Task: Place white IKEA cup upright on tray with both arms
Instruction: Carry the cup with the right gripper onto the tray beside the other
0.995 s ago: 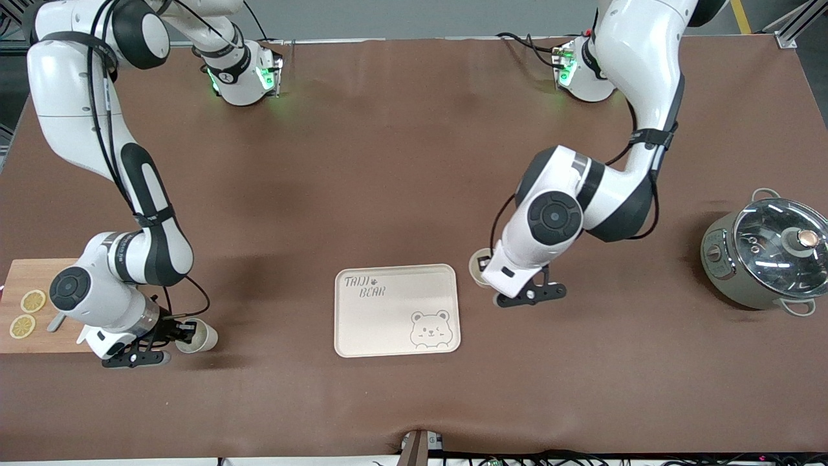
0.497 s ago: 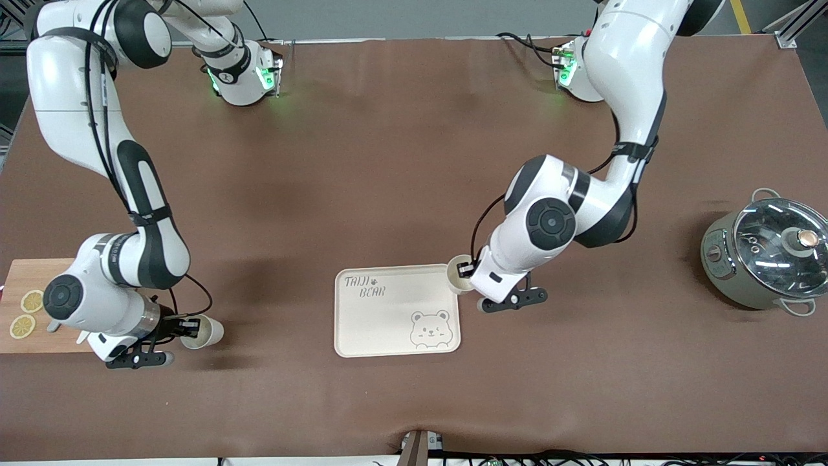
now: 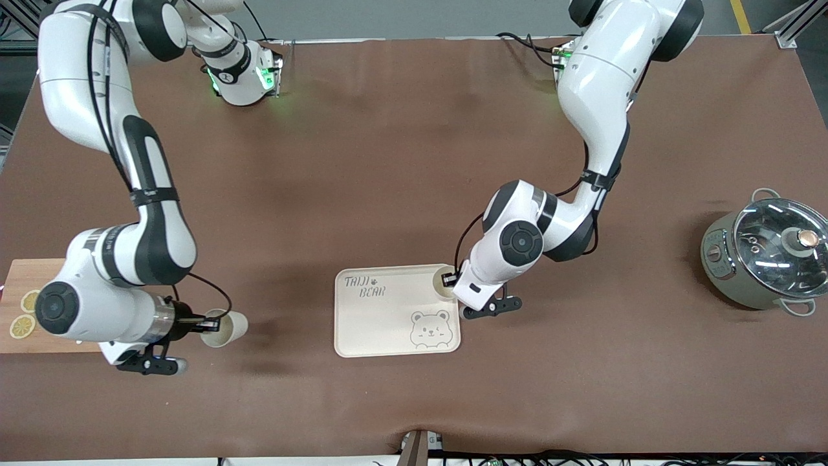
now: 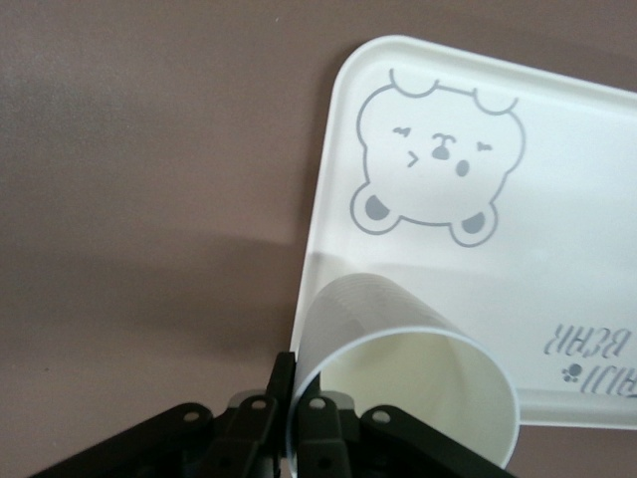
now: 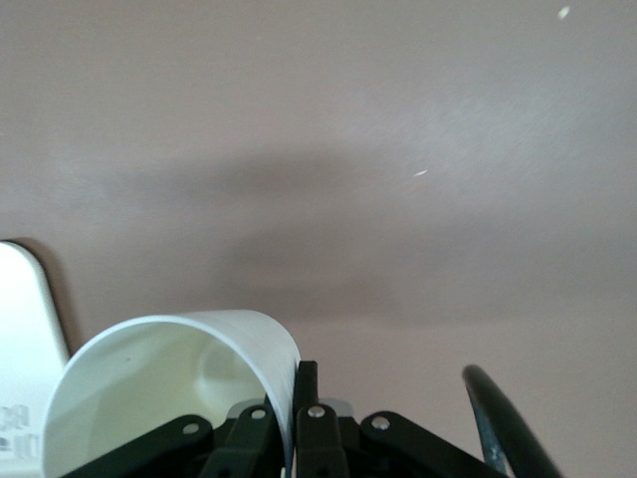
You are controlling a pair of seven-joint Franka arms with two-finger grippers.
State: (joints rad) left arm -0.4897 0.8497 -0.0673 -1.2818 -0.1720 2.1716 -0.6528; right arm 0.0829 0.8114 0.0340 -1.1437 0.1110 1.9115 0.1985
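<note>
Landmark: I place everything against the tray [image 3: 388, 323], the cream-white one with the bear face and "TAIJI BEAR" lettering, lying flat on the brown tabletop [image 3: 401, 181].

Left tool [image 3: 447, 280]: I see it over the tray's corner toward the left arm's end, the corner farther from the front camera. It is clamped on the rim of a white cup [image 3: 443, 289], 1 finger inside the wall and 1 outside, as my left wrist view shows [image 4: 299, 423].

Cup in left tool [image 4: 398, 383]: held tilted, mouth toward the wrist camera, its body over the tray's edge. I cannot tell whether it touches the tray.

Right tool [image 3: 206, 321]: off the tray, over bare tabletop toward the right arm's end, between the tray and the wooden cutting board [image 3: 26, 307]. It grips a second white cup [image 3: 223, 329] by the rim in the same way; my right wrist view [image 5: 289, 418] shows the wall pinched between the fingers.

Cup in right tool [image 5: 169, 388]: tipped in the grip, mouth toward the wrist camera, well apart from the tray.

Cutting board: at the right arm's end, with 2 lemon slices [image 3: 27, 314] on it.

Pot [image 3: 766, 254]: grey, glass-lidded, at the left arm's end, well apart from the tray.
</note>
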